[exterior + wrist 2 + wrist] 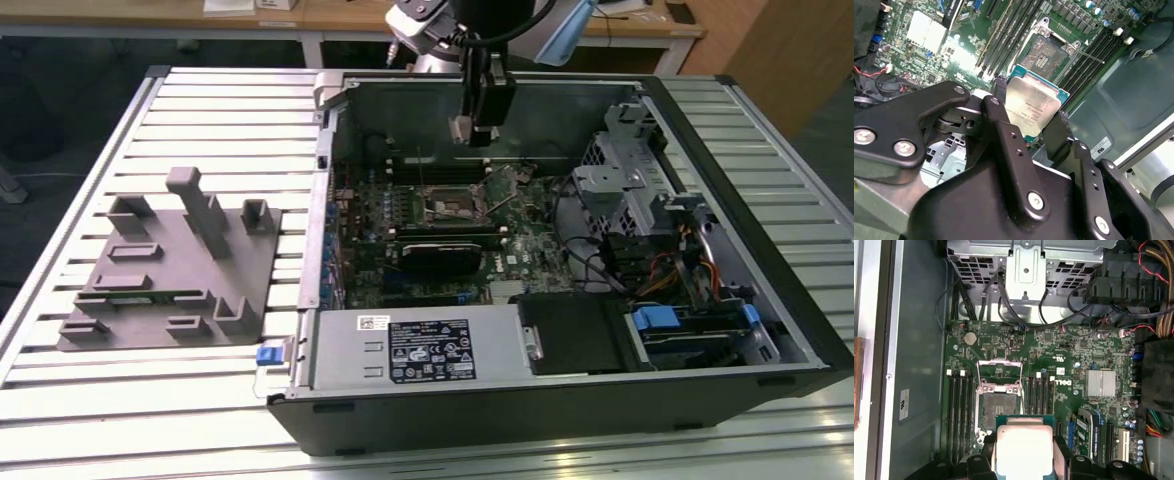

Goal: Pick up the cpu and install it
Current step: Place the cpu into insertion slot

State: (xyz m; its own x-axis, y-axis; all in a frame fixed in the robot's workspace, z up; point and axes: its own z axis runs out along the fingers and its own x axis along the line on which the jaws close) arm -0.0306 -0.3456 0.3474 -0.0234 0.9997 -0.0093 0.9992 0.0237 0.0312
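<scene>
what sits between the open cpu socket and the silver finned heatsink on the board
A row of long black memory slots lies between the open metal-framed socket and the square silver finned heatsink, in the first wrist view.

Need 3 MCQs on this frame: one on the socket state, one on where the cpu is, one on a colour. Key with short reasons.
1. The socket is: A) open and empty B) closed over a chip C) under a cooler
2. The cpu is: A) seated in the socket B) held by the gripper above the motherboard C) on the table
3. The plastic fixture beside the computer case is: A) grey B) red C) yellow

Key: 1 A, its frame is lifted and bare contacts show in both wrist views. 2 B, the fingers clamp its edges in both wrist views. 3 A, plain grey in the exterior view.
</scene>
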